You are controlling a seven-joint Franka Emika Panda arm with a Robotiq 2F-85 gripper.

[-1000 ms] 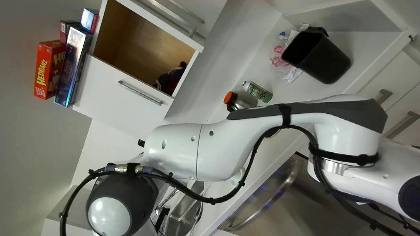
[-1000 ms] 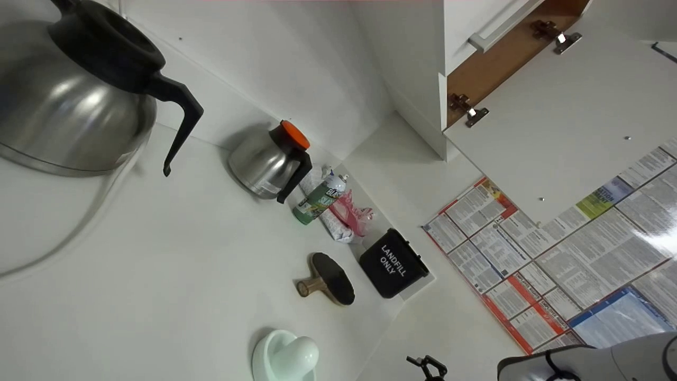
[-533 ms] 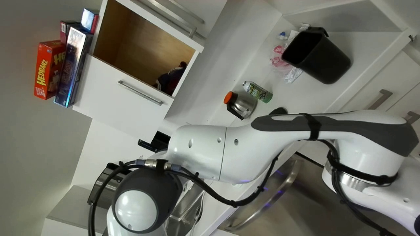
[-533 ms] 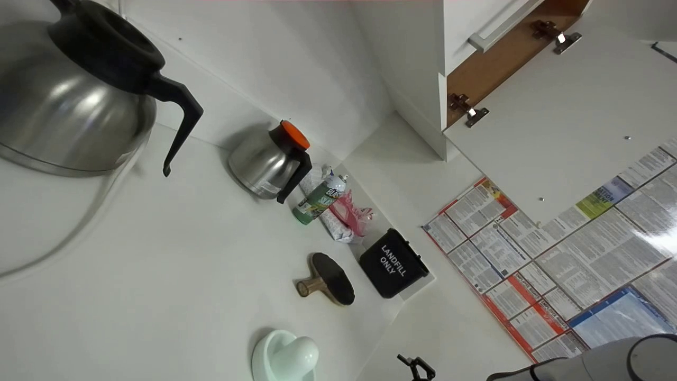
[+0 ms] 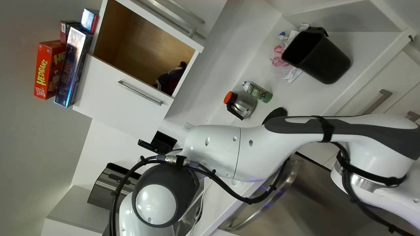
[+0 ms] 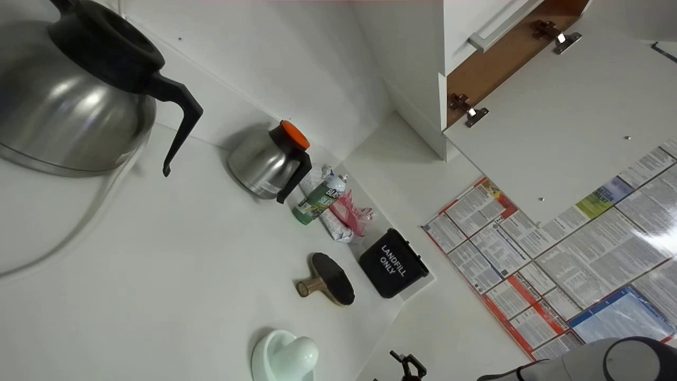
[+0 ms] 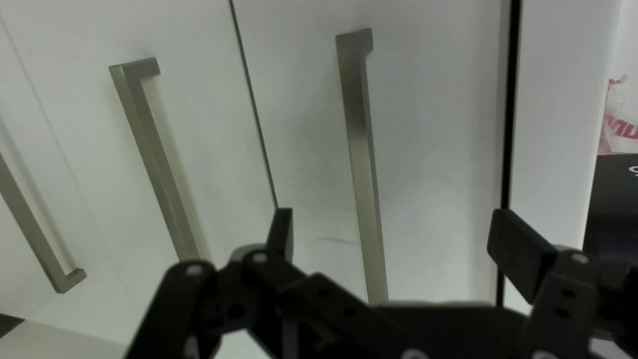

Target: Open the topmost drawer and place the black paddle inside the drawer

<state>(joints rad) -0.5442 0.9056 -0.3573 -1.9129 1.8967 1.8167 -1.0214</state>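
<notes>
Black oval-headed paddle [image 6: 332,278], brown handle [image 6: 311,286] pointing away from bin [image 6: 393,264]. Wrist view: white topmost drawer [image 7: 438,124], slim metal bar [image 7: 360,149] near-vertical; gripper [image 7: 391,228] spread wide.

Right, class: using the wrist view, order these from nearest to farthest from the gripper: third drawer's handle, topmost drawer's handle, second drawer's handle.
1. Topmost drawer's handle: straight ahead of the gripper, framed by its open jaws.
2. Second drawer's handle: farther left in the picture.
3. Third drawer's handle: at the picture's left edge.
</notes>
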